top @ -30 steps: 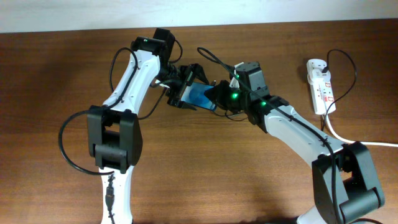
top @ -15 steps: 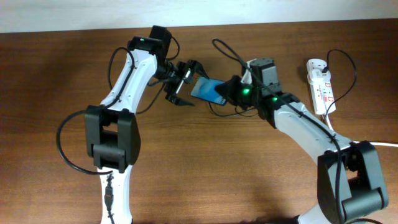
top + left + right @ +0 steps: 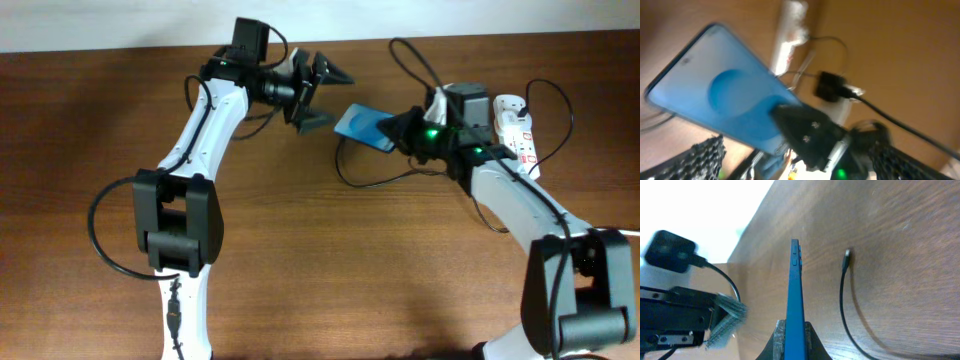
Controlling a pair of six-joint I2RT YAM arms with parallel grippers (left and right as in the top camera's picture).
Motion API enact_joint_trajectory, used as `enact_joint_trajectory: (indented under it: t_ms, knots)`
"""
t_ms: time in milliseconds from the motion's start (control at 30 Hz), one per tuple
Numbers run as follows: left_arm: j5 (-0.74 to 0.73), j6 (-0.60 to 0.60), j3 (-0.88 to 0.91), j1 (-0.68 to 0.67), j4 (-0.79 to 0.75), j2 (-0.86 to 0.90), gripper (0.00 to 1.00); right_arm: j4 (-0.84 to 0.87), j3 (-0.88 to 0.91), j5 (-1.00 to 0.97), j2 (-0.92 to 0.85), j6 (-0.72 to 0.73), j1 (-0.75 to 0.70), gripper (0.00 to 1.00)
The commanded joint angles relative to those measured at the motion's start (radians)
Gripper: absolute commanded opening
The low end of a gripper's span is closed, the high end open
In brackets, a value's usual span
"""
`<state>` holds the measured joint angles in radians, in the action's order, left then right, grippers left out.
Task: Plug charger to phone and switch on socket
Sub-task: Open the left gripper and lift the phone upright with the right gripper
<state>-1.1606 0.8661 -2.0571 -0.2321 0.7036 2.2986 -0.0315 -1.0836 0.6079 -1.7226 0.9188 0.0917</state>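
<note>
The phone (image 3: 362, 125), its blue screen lit, hangs tilted above the table with my right gripper (image 3: 398, 135) shut on its right end. From the right wrist it appears edge-on (image 3: 795, 287), clamped between both pads. My left gripper (image 3: 322, 97) stands open just left of the phone and apart from it; its view shows the phone's screen (image 3: 722, 95). The charger's thin black cable (image 3: 340, 172) loops on the table below the phone, its plug tip (image 3: 847, 255) lying free. The white socket (image 3: 518, 135) lies at the far right with a black plug in it.
The socket's thick white cord (image 3: 560, 222) runs off to the right edge. The back edge of the table lies close behind both grippers. Black robot cables arc above the right wrist (image 3: 410, 55).
My right gripper has carried the phone to the right and toward the back. My left gripper has let it go and drawn away toward the back, still open.
</note>
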Motion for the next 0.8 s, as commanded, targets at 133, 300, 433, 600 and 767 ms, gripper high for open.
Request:
enact_joint_trajectory:
  t_ms: [133,300,433,600,767]
  knots:
    - [-0.235,-0.041,-0.014,0.013,-0.168,-0.002,1.0,0.051,-0.017,-0.035,0.23,0.002,-0.106,0.04]
    - [-0.234,-0.041,-0.014,0.008,-0.289,-0.002,1.0,0.067,-0.017,-0.259,0.288,0.243,-0.067,0.04]
    - [-0.214,0.072,-0.014,0.008,-0.393,-0.002,0.99,0.08,-0.017,-0.44,0.268,0.456,0.013,0.04]
    - [-0.139,0.249,-0.014,0.005,-0.496,-0.002,1.0,0.211,-0.017,-0.607,0.256,0.515,0.121,0.04]
    - [-0.129,0.336,-0.014,0.005,-0.509,-0.002,1.0,0.264,-0.017,-0.721,0.256,0.516,0.179,0.04]
